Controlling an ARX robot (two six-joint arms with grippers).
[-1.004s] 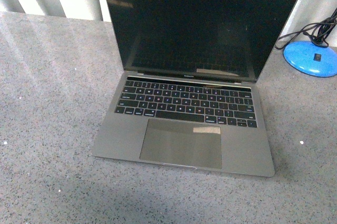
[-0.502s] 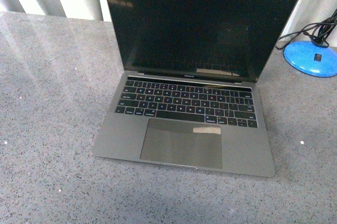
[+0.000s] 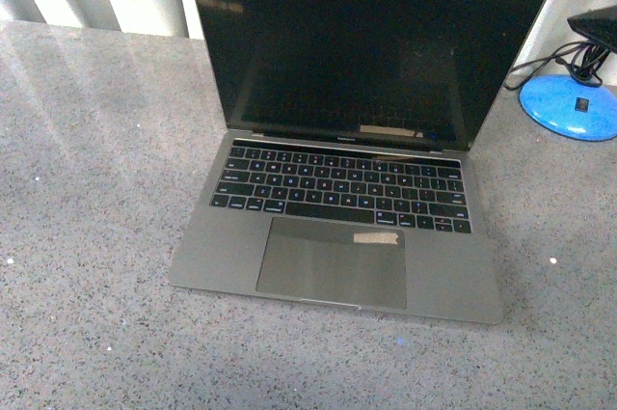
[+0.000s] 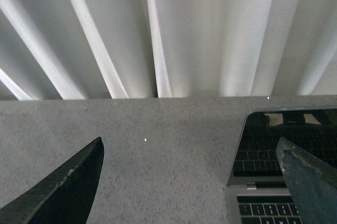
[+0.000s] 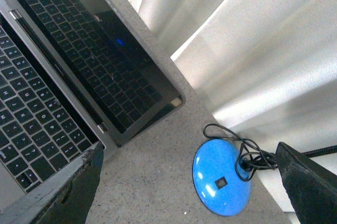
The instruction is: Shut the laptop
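1. The laptop (image 3: 357, 169) is seen open at the middle of the grey table (image 3: 87, 236), its screen black.
2. The blue lamp base (image 3: 571, 106) beside its far right corner is cut off by the frame.
3. Only the tips of the left gripper (image 4: 189, 147) and right gripper (image 5: 188, 153) are shown, both spread wide and empty.

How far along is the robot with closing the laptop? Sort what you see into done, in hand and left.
Done: nothing; the laptop lies open, its screen upright and dark. In hand: the left gripper and right gripper hang open above the table, one on either side of the screen, touching nothing. Left: reach the screen's top edge and fold it down onto the keyboard.
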